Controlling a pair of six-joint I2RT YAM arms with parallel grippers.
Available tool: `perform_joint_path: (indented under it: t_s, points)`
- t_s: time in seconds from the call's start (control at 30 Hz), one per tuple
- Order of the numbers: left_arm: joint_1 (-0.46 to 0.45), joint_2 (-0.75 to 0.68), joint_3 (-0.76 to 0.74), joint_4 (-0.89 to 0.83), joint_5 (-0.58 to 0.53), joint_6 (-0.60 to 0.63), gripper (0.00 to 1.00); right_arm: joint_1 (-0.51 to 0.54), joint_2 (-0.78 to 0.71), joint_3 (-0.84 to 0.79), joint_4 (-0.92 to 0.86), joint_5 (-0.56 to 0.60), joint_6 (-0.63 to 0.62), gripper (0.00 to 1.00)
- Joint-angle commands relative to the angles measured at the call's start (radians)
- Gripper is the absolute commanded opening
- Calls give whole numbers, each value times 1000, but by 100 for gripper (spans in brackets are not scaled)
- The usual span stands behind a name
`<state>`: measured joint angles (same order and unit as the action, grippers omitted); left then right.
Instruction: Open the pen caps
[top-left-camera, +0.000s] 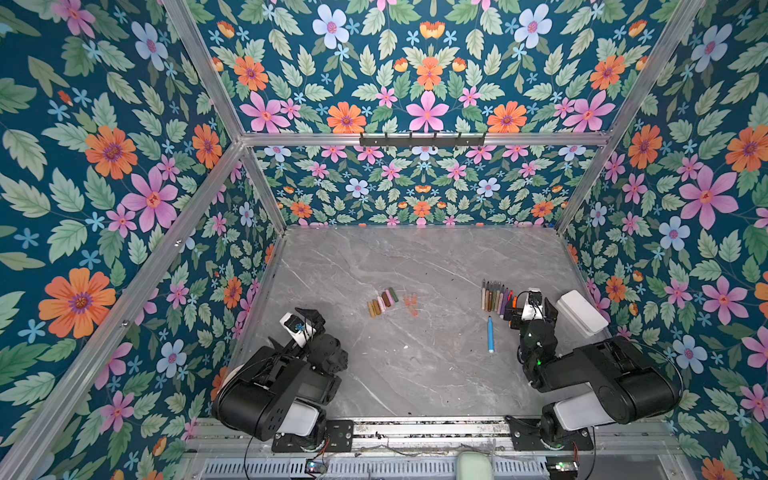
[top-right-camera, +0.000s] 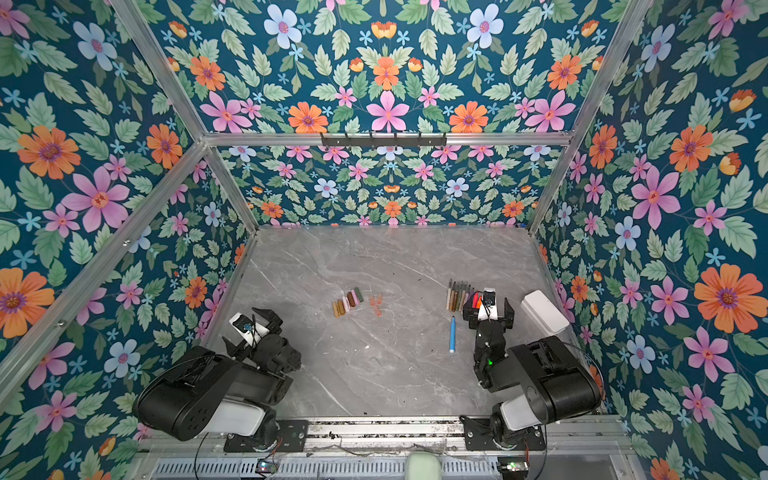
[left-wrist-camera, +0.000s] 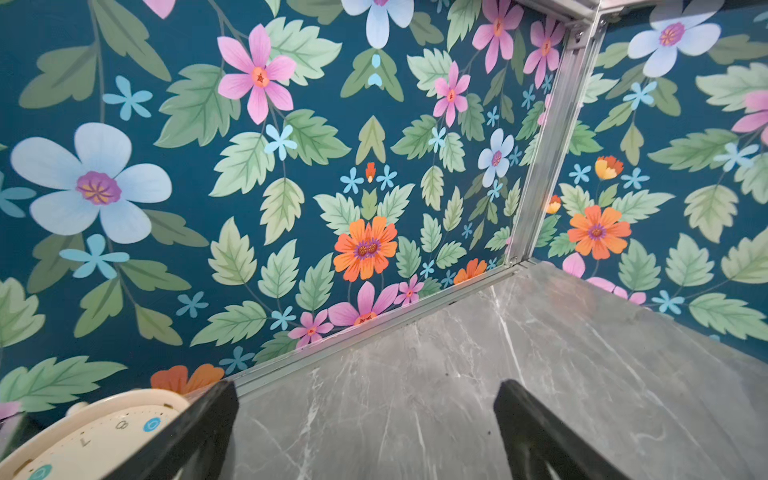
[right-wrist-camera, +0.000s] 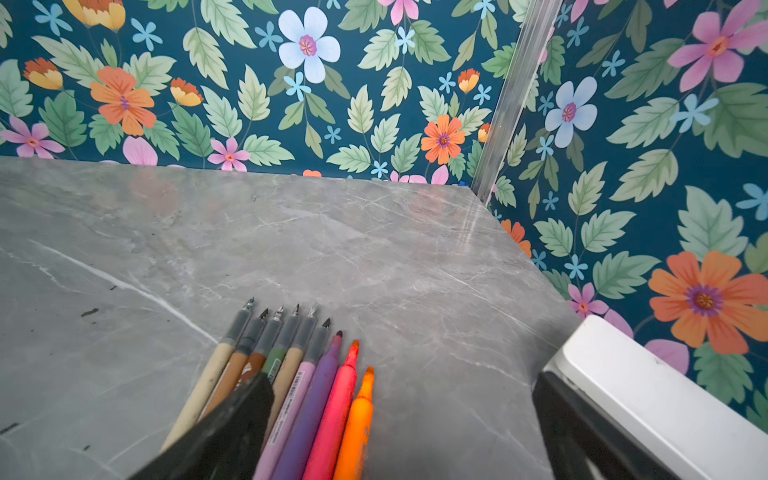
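Several loose pen caps (top-left-camera: 382, 302) (top-right-camera: 347, 300) lie in a row mid-table, with translucent orange ones (top-left-camera: 411, 305) beside them. A row of uncapped pens (top-left-camera: 494, 297) (right-wrist-camera: 291, 374) lies at the right, tips pointing to the back wall. One blue pen (top-left-camera: 491, 334) (top-right-camera: 452, 334) lies alone nearer the front. My right gripper (top-left-camera: 532, 305) (right-wrist-camera: 401, 386) is open over the near ends of the pen row and holds nothing; one of its fingers (right-wrist-camera: 232, 415) covers several barrels. My left gripper (top-left-camera: 296, 324) (left-wrist-camera: 365, 390) is open and empty near the left wall.
A white box (top-left-camera: 582, 311) (right-wrist-camera: 644, 395) stands at the right wall, close beside my right gripper's outer finger. Floral walls and aluminium rails enclose the grey marble table (top-left-camera: 374, 257) on three sides. The left wall's rail (left-wrist-camera: 374, 332) runs just ahead of my left gripper.
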<state>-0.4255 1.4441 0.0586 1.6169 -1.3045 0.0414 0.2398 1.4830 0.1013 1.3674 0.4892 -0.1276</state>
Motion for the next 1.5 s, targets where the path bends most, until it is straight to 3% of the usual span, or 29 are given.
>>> perform_joint_path:
  t_s: [0.0,0.23,0.37,0.53,0.6,0.67,0.7,0.83,0.93,0.97,1.13,1.23,1.33,1.4,1.47]
  points:
    - [2,55,22,59,89,46,100,0,2,1,52,-9,13,98]
    - [36,176,125,58,232,162,100,0,0,2,50,-10,13,98]
    - [101,198,102,53,411,108,100,0,0,4,47,-10,13,98]
    - [141,169,61,57,527,68,100,-3,-8,12,23,-13,14,98]
    - [177,149,24,59,707,54,100,-5,-10,12,18,-15,16,98]
    - [267,169,2,60,1022,48,100,-6,-12,13,14,-17,17,98]
    - [301,200,14,62,1122,44,100,-7,-12,13,13,-17,17,98]
    - [333,192,92,-74,995,-25,100,-6,-12,14,13,-17,18,98]
    - [346,176,218,-336,1001,-49,100,-12,-18,20,-7,-23,22,98]
    - [376,170,208,-324,1050,-67,100,-16,-26,27,-29,-28,28,98]
    - [385,170,207,-321,1047,-73,100,-40,-60,50,-124,-55,54,98]
    - [386,169,205,-320,1048,-72,100,-40,-52,25,-71,-46,58,98]
    - [385,170,210,-329,1073,-61,100,-41,-85,-46,46,37,100,98]
    - [385,170,213,-336,1086,-57,100,-56,-176,-49,-51,32,130,98]
    - [385,170,214,-338,1086,-57,100,-100,-232,3,-231,-70,156,98]
